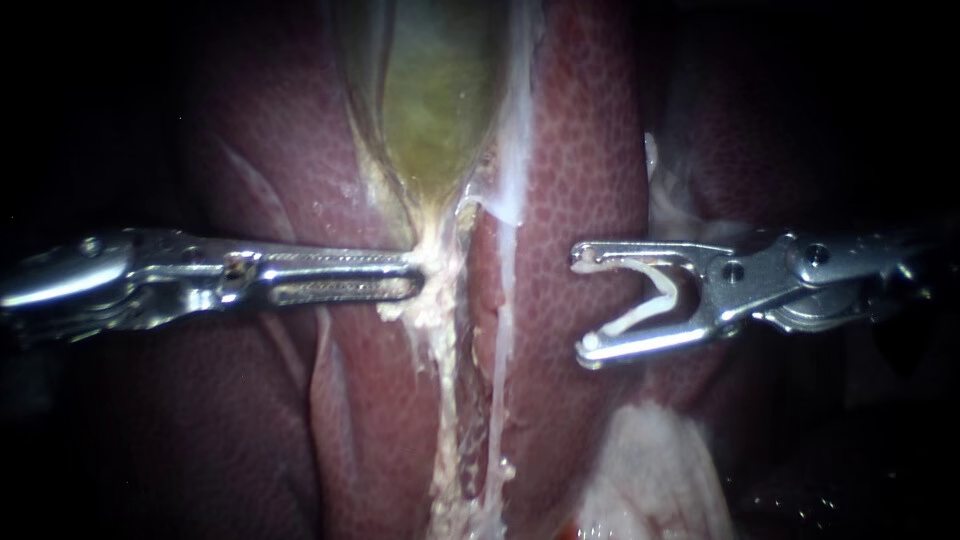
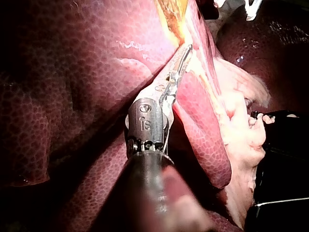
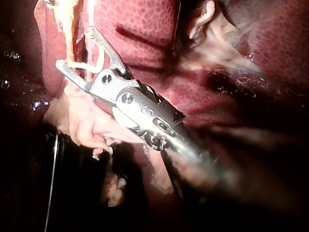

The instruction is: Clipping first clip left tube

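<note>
One clip (image 1: 640, 314) in right tool (image 1: 582, 303), off tubes (image 1: 503, 340)

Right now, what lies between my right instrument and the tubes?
Only bare liver, seen in the endoscope view; the right instrument, carrying an open clip, is short of the tubes.

Mid-frame, the left instrument (image 2: 185, 52) held its jaws together on a yellowish strand (image 2: 174, 15) between mottled lobes of liver (image 2: 72, 72); ragged whitish tissue (image 2: 241, 125) lay beside the jaws, against a black surface (image 2: 285, 159).
</note>
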`<action>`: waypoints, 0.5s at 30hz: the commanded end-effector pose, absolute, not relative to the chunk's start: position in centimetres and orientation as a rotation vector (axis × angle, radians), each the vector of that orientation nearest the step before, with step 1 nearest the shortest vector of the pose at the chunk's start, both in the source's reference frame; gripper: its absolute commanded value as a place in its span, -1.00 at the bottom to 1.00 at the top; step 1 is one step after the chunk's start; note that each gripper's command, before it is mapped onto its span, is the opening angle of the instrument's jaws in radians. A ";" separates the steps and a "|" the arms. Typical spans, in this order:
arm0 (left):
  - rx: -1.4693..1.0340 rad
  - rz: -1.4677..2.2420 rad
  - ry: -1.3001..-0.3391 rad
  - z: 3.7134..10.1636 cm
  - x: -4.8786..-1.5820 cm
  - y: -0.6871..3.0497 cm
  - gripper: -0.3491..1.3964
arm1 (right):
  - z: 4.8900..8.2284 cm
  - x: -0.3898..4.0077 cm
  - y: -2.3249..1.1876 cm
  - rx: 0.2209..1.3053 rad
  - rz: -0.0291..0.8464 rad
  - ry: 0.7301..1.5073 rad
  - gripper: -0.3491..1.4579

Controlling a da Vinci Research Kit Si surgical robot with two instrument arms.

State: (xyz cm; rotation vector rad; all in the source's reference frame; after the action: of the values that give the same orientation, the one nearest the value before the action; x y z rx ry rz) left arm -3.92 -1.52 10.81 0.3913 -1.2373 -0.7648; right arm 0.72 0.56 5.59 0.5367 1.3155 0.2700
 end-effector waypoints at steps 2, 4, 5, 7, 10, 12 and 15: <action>0.391 -0.765 -1.237 10.82 -3.92 -1.52 -1.00 | 5.59 0.72 0.56 0.537 0.270 1.316 0.03; 0.391 -0.765 -1.237 10.82 -3.92 -1.52 -1.00 | 5.59 0.72 0.56 0.537 0.270 1.316 0.03; 0.392 -0.765 -1.237 10.82 -3.92 -1.52 -1.00 | 5.59 0.72 0.56 0.537 0.270 1.316 0.03; 0.391 -0.765 -1.237 10.82 -3.92 -1.52 -1.00 | 5.59 0.72 0.56 0.537 0.270 1.316 0.03; 0.393 -0.764 -1.238 10.80 -3.90 -1.51 -1.00 | 5.59 0.72 0.56 0.537 0.270 1.316 0.03; 0.399 -0.765 -1.238 10.74 -3.86 -1.48 -1.00 | 5.60 0.72 0.56 0.537 0.270 1.316 0.03; 0.407 -0.773 -1.237 10.58 -3.78 -1.37 -1.00 | 5.60 0.72 0.56 0.537 0.270 1.316 0.03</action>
State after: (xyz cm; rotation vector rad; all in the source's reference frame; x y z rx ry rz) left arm -3.75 -1.32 10.52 0.4103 -1.2395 -0.7803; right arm 0.72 0.56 5.60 0.5367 1.3156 0.2698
